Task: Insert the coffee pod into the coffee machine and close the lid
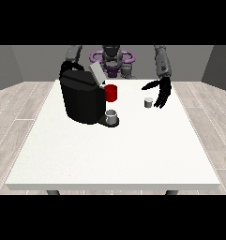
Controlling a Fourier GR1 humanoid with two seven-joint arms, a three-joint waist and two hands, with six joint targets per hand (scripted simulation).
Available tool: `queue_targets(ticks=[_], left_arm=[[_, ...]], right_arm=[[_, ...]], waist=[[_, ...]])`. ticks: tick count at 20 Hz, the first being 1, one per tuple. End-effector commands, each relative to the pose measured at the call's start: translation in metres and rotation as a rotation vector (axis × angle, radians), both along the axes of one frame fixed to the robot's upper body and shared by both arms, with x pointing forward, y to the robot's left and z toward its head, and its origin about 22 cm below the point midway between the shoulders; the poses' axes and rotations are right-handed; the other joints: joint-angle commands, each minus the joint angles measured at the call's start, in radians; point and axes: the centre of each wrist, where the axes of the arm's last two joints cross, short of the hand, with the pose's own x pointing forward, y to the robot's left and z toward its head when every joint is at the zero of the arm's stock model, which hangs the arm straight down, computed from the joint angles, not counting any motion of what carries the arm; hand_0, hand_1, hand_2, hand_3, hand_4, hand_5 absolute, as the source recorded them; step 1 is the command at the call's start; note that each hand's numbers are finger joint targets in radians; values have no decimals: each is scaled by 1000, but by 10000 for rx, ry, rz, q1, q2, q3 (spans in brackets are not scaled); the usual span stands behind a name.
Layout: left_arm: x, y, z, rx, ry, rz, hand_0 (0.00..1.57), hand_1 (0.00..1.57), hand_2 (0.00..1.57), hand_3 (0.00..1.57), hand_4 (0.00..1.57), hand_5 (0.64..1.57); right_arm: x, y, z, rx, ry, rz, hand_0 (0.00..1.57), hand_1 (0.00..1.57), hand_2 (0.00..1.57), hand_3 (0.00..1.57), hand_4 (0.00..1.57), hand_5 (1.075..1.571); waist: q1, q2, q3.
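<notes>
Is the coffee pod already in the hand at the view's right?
No. The coffee pod stands on the table, just beside the hand at the view's right, whose fingers are spread and hold nothing.

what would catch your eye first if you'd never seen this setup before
The big black coffee machine stands out, at the view's left on the white table, its lid tilted open. A red pod holder juts from its right side, and a small grey cup stands on its tray at the front. At the view's right a black hand hangs open beside a small grey coffee pod.
</notes>
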Motion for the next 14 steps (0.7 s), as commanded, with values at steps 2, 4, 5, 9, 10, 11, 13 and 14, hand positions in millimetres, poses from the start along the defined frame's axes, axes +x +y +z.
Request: queue_targets(ticks=[2,4,5,9,10,11,13,14], left_arm=[[6,13,9,1134,360,-107,615,615,738,477,0,1571],[0,-2,-17,1385,240,-159,634,634,756,487,0,1571],[4,10,-3,1733,305,30,580,580,719,472,0,1571],[-3,16,-18,2386,258,-290,547,547,697,454,0,1571],[5,14,-8,2582,-217,-50,608,608,745,483,0,1571],[5,1,-17,2701,-330,92,645,645,788,527,0,1571],[9,7,-10,2741,-564,130,695,695,831,592,0,1571],[0,26,-12,2777,-902,153,719,719,851,619,151,1571]], right_arm=[[5,2,1,-328,293,-139,0,0,0,0,424,1571],[10,9,10,-282,194,111,0,0,0,0,410,1571],[9,1,2,-335,54,-127,0,0,0,0,412,1571],[8,16,20,-232,193,116,0,0,0,0,393,1571],[2,22,7,-2,-22,316,0,0,0,0,386,1571],[4,14,9,-23,150,293,0,0,0,0,432,1571],[-2,14,-2,-225,22,179,0,0,0,0,465,1571],[2,-8,9,-297,59,293,0,0,0,0,453,1571]], waist=[[-84,-32,-2],[-136,258,-4],[-110,278,-1],[-264,143,-5],[-474,414,-4],[-504,291,-3],[-484,337,-3],[-420,420,-4]])
